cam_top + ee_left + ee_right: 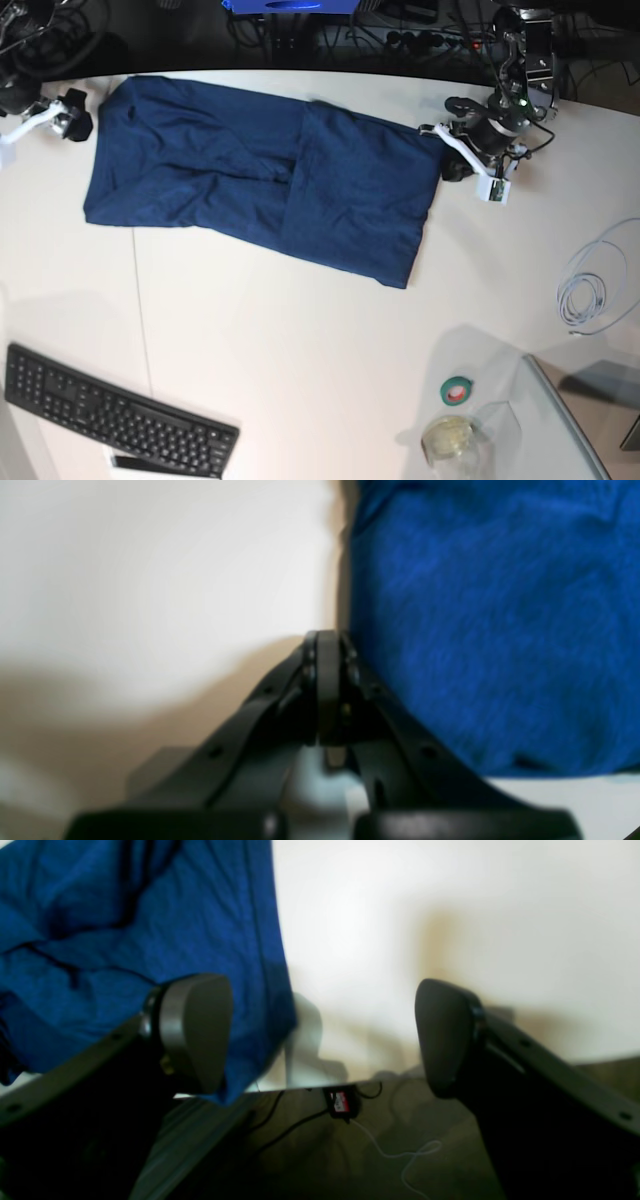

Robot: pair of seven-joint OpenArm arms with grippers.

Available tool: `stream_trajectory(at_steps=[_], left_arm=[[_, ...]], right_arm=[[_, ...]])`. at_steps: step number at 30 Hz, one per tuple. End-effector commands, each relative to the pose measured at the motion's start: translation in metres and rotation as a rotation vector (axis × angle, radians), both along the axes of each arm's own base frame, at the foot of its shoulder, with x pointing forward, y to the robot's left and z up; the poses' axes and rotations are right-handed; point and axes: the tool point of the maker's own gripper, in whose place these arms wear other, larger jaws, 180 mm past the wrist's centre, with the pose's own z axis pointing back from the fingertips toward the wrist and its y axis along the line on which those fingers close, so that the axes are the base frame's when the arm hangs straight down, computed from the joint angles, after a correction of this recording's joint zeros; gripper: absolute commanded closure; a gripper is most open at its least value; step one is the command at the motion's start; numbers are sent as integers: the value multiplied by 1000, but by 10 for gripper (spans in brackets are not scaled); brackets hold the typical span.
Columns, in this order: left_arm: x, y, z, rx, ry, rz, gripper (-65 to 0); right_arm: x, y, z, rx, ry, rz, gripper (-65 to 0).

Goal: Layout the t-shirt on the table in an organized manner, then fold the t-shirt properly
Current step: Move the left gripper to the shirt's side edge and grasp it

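White table, end effectors flanking t-shirt.

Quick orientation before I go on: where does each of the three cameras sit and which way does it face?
Left wrist: behind the shut left gripper, looking at the white smooth table beside the dark navy-blue soft fabric t-shirt.
Right wrist: behind the open right gripper, fingers wide apart, facing the t-shirt's edge at the table rim.
Base: overhead, looking down on the t-shirt, both arms at its ends.
Shared: all three show t-shirt and table.
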Motion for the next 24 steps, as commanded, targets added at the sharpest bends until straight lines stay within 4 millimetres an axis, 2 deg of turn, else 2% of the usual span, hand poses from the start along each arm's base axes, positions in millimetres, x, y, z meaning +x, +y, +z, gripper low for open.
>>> stream_trajectory(at_steps=[1, 5, 7, 12, 16, 19, 24], left_arm=[[-14, 6, -9, 37, 65, -10, 0], [-20, 5, -5, 42, 61, -18, 0], [-24, -1, -2, 40, 55, -32, 0], [-32, -15, 3, 19, 46, -39, 0], [-37, -13, 4, 23, 47, -34, 0], [-30, -10, 19, 40, 4, -40, 0], [-8, 6, 56, 90, -102, -15, 0]], right_arm=[[3, -12, 5, -22, -19, 3, -524], [-4, -12, -9, 18, 25, 0, -524], [-3, -4, -14, 37, 33, 26, -524], [4, 17, -19, 62, 42, 96, -524], [9, 22, -19, 67, 36, 108, -524], [12, 21, -18, 67, 28, 106, -524], [13, 21, -17, 62, 24, 109, -524]])
